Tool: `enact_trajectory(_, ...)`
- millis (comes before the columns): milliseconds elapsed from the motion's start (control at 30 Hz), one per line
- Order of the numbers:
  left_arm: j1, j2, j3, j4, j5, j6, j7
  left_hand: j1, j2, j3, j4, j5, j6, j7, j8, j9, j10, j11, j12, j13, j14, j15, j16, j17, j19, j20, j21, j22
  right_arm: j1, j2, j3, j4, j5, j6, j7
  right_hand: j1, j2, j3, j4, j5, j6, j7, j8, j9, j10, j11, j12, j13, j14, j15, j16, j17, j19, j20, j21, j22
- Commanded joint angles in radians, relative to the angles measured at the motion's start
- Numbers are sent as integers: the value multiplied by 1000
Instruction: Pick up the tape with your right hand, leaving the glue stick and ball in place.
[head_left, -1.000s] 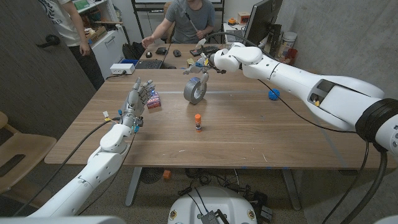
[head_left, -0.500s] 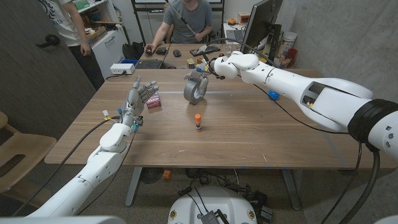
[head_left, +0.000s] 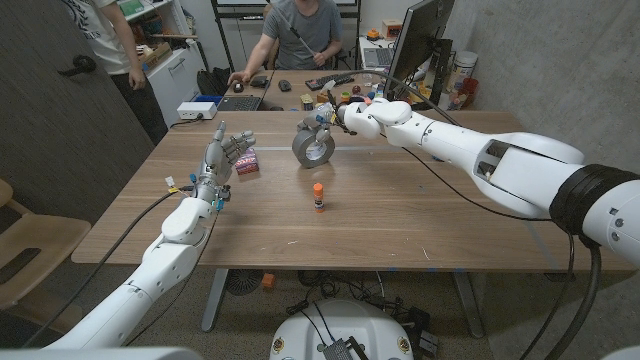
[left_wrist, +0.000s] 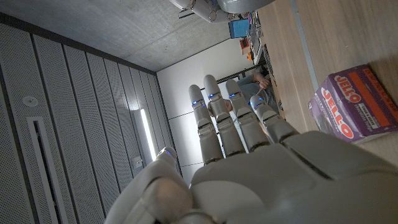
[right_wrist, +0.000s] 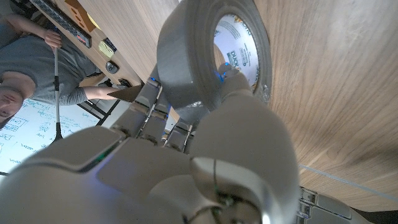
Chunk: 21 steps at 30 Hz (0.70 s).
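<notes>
The robot's right hand (head_left: 338, 117) grips a grey roll of tape (head_left: 314, 147) at the far middle of the wooden table (head_left: 400, 215), a finger hooked through its core. A glue stick (head_left: 318, 196) stands nearer, apart from the roll. The left hand (head_left: 222, 157) stands open, holding nothing, beside a small box (head_left: 246, 161).

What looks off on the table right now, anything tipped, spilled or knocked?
Nothing stands out. The right hand grips the tape, which stands on edge. The glue stick stands upright on the table, and the Jell-O box sits beside the left hand.
</notes>
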Motion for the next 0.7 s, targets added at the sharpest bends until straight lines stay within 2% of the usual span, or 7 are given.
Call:
enact_trajectory(33, -24, -11, 13, 24, -7, 5, -16, -1, -5, -5, -4, 5, -78, -17, -39, 0, -61, -1, -5, 9, -49, -45, -31, -2, 7, -2, -3, 3, -9, -14, 11, 28, 74, 34, -48, 97, 72, 56, 2, -81, 151, -31, -1, 52, 155, -45, -31, 78, 172, -220, -44, 283, -74, -157, 323, 81)
enact_trajectory(100, -28, -13, 16, 27, -8, 8, -18, -5, -5, -7, -1, 5, -118, -25, -62, -4, -100, 5, -19, 4, -66, -42, -44, -6, 4, -1, -3, 3, -7, -27, 22, 13, 92, 41, -31, 123, 71, 49, 8, -139, 206, -31, -34, 9, 198, -42, -58, 62, 242, -219, -61, 294, -102, -157, 440, 80)
enact_trajectory(167, -34, -15, 18, 32, -9, 9, -22, -13, -3, -12, 5, 5, -177, -28, -97, -9, -158, 3, -44, -8, -98, -37, -62, -11, 1, -1, 0, 3, -9, -46, 33, -18, 99, 34, -16, 141, 86, 38, 15, -208, 270, -33, -41, -22, 259, -43, -78, 34, 274, -219, -75, 287, -124, -157, 510, 65)
enact_trajectory(267, -39, -17, 21, 37, -10, 8, -26, -15, -3, -14, 7, 5, -209, -30, -110, -9, -196, 4, -63, -14, -119, -29, -71, -14, -1, -1, -1, 3, -14, -65, 45, -55, 101, 19, 1, 159, 87, 23, 17, -270, 337, -31, -29, -48, 306, -45, -92, 4, 318, -218, -76, 259, -106, -157, 541, 39)
enact_trajectory(300, -44, -19, 24, 40, -11, 10, -30, -17, -3, -15, 8, 6, -240, -26, -120, -9, -234, 3, -82, -19, -136, -28, -75, -15, -8, -1, -2, 3, -11, -79, 55, -76, 109, 20, 20, 151, 90, 12, 32, -297, 357, -32, -24, -57, 328, -46, -95, -8, 329, -217, -79, 243, -98, -151, 542, 24)
enact_trajectory(467, -58, -22, 34, 51, -12, 10, -47, -17, -3, -19, 8, 6, -300, -21, -126, -6, -302, 15, -122, -27, -180, -16, -83, -17, -6, -4, 1, 3, -10, -133, 87, -189, 87, -31, 64, 170, 101, 10, 37, -336, 412, -29, -9, -75, 371, -43, -108, -38, 358, -217, -78, 223, -83, -158, 541, -2)
enact_trajectory(700, -73, -22, 50, 61, -8, 13, -70, -17, -3, -19, 8, 6, -295, -14, -119, -4, -298, 16, -124, -28, -184, -17, -81, -17, -10, -3, 0, 3, 5, -207, 152, -361, 53, -101, 161, 179, 97, 6, 36, -351, 419, -10, -9, -85, 389, -42, -115, -54, 371, -217, -78, 212, -58, -158, 548, -14)
